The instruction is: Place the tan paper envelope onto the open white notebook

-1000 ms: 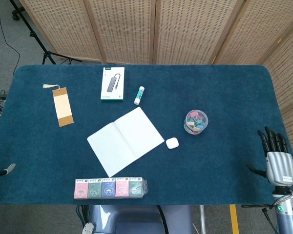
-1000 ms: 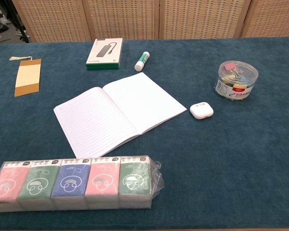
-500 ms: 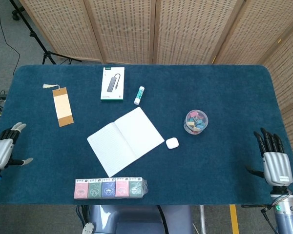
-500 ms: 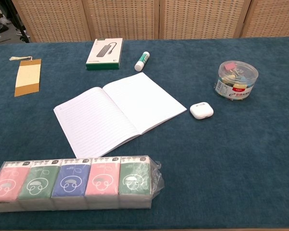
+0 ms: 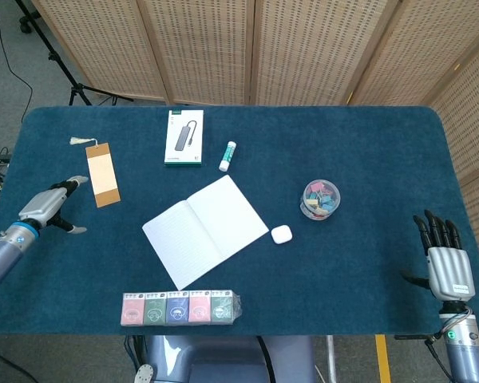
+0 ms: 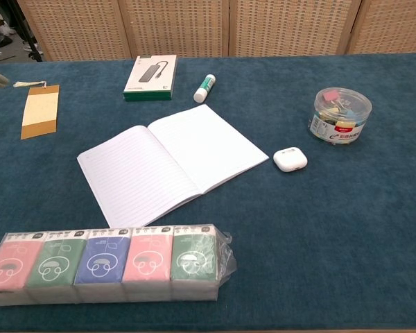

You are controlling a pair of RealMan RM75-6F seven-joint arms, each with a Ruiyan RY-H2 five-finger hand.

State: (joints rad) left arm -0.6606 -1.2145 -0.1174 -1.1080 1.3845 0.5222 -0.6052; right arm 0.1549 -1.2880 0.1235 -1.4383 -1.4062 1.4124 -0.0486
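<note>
**Left hand closing on the envelope, nothing held**

While the tan flat paper envelope [image 5: 102, 175] lies at the left of the head view, flat on the dark blue cloth-covered table [image 5: 367, 152], I judge it to be light, thin and floppy, with almost no edge standing proud of the cloth. I would take it at a long edge or a corner, pressing and sliding to lift a lip before pinching, because a straight pinch from above will likely just skate over the paper. Its tassel cord at the upper end looks too flimsy to pull on.

From the same view, my left hand [image 5: 49, 207] sits just left of and below the envelope, near it but not touching, fingers apart and empty. My right hand [image 5: 445, 255] is at the lower right of the frame, well apart from everything, fingers spread upward and holding nothing. The open white lined paper notebook [image 5: 205, 230] rests mid-frame, nothing on its pages, so the placing is not yet done.

Turning to the chest view, the envelope [image 6: 40, 111] shows at the upper left and the notebook [image 6: 170, 163] in the centre, well apart. Only a pale sliver at the far left edge might be a fingertip of the left hand; I cannot tell more from it. The right hand does not show here.
</note>
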